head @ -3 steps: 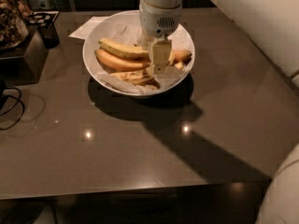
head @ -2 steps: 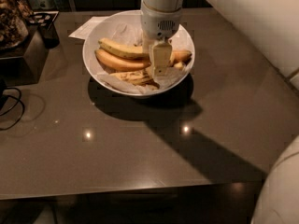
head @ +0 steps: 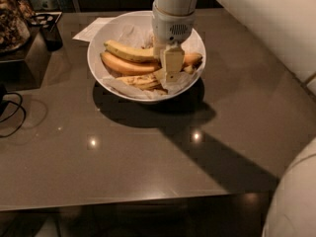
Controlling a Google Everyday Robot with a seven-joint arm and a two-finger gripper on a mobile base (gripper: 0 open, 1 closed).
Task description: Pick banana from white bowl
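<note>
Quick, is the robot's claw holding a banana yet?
Gripper: down in the white bowl among the bananas; part open; whether it is holding one cannot be told.

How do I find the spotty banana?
Find the white bowl on the dark table, under the gripper. The speckled banana lies nearest the front rim, dull yellow with brown spots, unlike the smooth orange banana and cleaner yellow banana behind it.

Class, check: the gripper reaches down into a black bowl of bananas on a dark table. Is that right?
No: the camera view shows the bowl is white, not black. The gripper does reach down into it among the bananas, on a dark table.
</note>
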